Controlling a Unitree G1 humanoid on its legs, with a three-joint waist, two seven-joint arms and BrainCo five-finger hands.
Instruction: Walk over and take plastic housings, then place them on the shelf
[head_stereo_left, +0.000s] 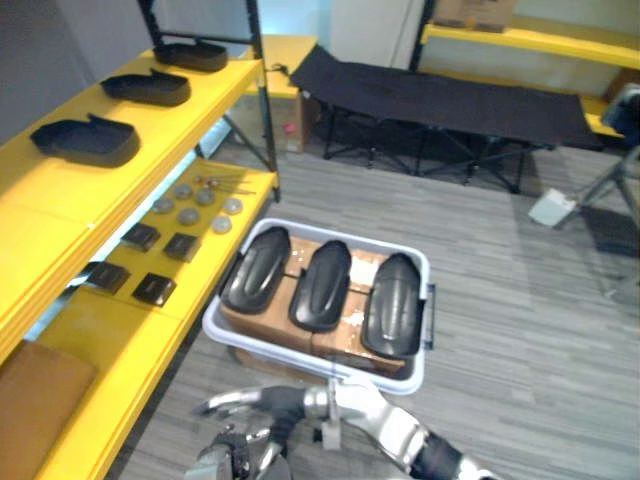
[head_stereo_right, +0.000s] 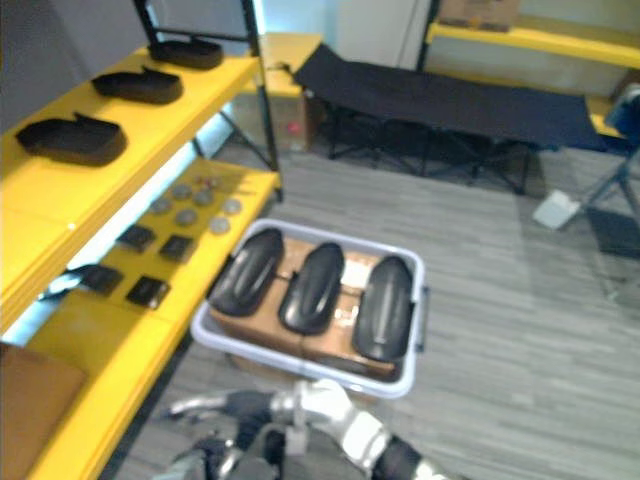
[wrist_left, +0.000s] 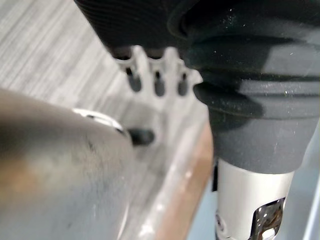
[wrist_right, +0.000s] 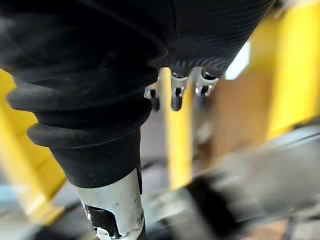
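Observation:
Three black plastic housings (head_stereo_left: 256, 268) (head_stereo_left: 322, 284) (head_stereo_left: 392, 303) lie side by side on cardboard boxes in a white bin (head_stereo_left: 222, 330) on the floor just ahead of me. On the top board of the yellow shelf (head_stereo_left: 60, 200) to my left, three more black housings (head_stereo_left: 85, 140) (head_stereo_left: 147, 87) (head_stereo_left: 190, 54) sit in a row. My right hand (head_stereo_left: 270, 402) reaches across low in front of the bin, fingers relaxed and holding nothing. Beneath it my left hand (head_stereo_left: 240, 455) hangs with loose fingers (wrist_left: 155, 82), also holding nothing.
The lower yellow board carries small black square parts (head_stereo_left: 155, 288), grey discs (head_stereo_left: 190, 213) and a brown board (head_stereo_left: 35, 400). A black folding cot (head_stereo_left: 450, 100) stands at the back, and a white object (head_stereo_left: 552, 208) lies on the grey floor to the right.

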